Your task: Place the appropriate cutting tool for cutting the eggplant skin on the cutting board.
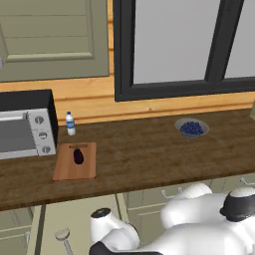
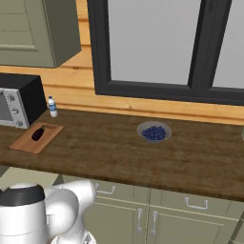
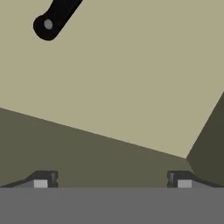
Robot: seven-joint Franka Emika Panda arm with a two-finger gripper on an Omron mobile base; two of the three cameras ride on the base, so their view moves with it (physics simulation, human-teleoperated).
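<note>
"Looking along the claw (image 3: 112,180), what did you find?" asked Mara.

"Its tips stood spread wide with nothing between them, over a bare beige surface. Beyond it, up and to the left, lay a black handle (image 3: 53,19), probably the knife's, so the wrong pick."

"And the cutting tool (image 1: 63,235)?"

"Low beneath the worktop (image 1: 149,159), close to the arm's end; which side of the claw, I couldn't tell. I'd centre on its thin handle, close across it, then lift clear of the worktop edge before swinging up."

"Where to?"

"Up and away from the claw sat the cutting board (image 1: 67,169), the eggplant (image 1: 78,156) resting on it. I'd aim for bare wood beside the eggplant."

"Any writing?"

"None legible; the bottle (image 1: 70,123) was too small to read."
</note>
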